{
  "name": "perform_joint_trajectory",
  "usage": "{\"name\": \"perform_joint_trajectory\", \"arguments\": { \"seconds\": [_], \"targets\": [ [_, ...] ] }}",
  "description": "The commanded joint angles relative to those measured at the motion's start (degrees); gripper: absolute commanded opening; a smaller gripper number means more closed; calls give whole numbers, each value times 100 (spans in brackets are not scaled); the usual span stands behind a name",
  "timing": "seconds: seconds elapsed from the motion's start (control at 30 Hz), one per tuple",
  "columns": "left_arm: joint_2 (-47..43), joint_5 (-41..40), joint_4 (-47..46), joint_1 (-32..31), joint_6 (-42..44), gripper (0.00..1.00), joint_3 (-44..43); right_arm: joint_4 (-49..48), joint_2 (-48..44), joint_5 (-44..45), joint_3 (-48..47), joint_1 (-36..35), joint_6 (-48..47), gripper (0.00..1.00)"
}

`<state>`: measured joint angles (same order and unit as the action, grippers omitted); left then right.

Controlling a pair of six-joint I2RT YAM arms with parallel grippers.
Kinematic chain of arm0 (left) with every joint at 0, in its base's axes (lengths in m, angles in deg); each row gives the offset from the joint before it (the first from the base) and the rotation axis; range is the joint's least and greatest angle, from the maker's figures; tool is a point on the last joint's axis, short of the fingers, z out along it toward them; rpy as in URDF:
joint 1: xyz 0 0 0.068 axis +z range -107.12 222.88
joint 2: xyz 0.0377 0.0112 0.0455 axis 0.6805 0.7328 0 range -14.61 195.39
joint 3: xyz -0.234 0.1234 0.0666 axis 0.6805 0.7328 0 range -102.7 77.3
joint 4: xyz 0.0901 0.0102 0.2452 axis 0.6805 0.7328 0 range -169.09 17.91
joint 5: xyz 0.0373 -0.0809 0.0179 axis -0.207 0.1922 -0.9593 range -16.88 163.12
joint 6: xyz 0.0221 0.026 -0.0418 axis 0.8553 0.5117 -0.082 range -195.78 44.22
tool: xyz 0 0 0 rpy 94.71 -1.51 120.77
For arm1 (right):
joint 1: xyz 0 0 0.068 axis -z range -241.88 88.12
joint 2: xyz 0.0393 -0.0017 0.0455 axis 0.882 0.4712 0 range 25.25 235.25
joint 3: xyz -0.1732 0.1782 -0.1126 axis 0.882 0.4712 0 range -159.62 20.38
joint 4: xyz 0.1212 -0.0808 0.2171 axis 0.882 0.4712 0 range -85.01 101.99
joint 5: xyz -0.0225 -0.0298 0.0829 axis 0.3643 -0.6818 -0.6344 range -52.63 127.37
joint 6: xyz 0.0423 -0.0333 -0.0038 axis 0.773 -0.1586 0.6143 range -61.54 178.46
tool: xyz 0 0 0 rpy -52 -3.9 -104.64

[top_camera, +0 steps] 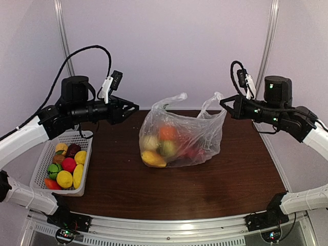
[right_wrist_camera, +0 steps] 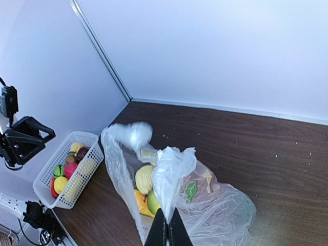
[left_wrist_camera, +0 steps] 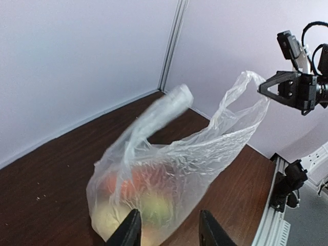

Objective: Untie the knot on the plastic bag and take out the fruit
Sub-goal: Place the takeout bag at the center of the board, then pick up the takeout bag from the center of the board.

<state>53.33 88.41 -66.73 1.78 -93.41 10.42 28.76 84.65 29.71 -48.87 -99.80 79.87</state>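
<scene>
Top external: plastic bag (top_camera: 182, 134), already untied, is seen mid-desk (top_camera: 154, 197); its right handle (top_camera: 211, 105) is clenched by the right hand (top_camera: 222, 102), left hand (top_camera: 134, 108) released, apart. The left handle is judged next to be gripped.

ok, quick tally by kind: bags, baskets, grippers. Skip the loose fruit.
Plastic bag: 1
Basket: 1
Grippers: 2 (left gripper, right gripper)
Total: 4
</scene>
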Motion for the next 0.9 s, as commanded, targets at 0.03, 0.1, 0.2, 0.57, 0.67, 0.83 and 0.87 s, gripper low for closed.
{"name": "perform_joint_trajectory", "arguments": {
  "seconds": [0.03, 0.1, 0.2, 0.57, 0.67, 0.83, 0.87],
  "targets": [
    [61, 519, 364, 33, -38, 54, -211, -394, -161, -382, 622, -45, 158, 0],
    [149, 606, 364, 13, -22, 62, -328, -496, -188, -466, 761, -78, 215, 0],
    [424, 372, 431, -182, 112, 71, -707, -555, -205, -508, 854, -130, 240, 0],
    [2725, -869, 792, -685, 893, 79, -2920, -793, -298, -631, 1178, -303, 346, 0],
    [3387, -1043, 809, -777, 1145, 78, -3572, -828, -300, -629, 1228, -315, 364, 0],
    [4420, -1324, 948, -803, 1361, 78, -4629, -864, -280, -614, 1265, -324, 351, 0],
    [4552, -1359, 952, -811, 1418, 79, -4782, -851, -279, -618, 1272, -328, 355, 0]
  ]
}}
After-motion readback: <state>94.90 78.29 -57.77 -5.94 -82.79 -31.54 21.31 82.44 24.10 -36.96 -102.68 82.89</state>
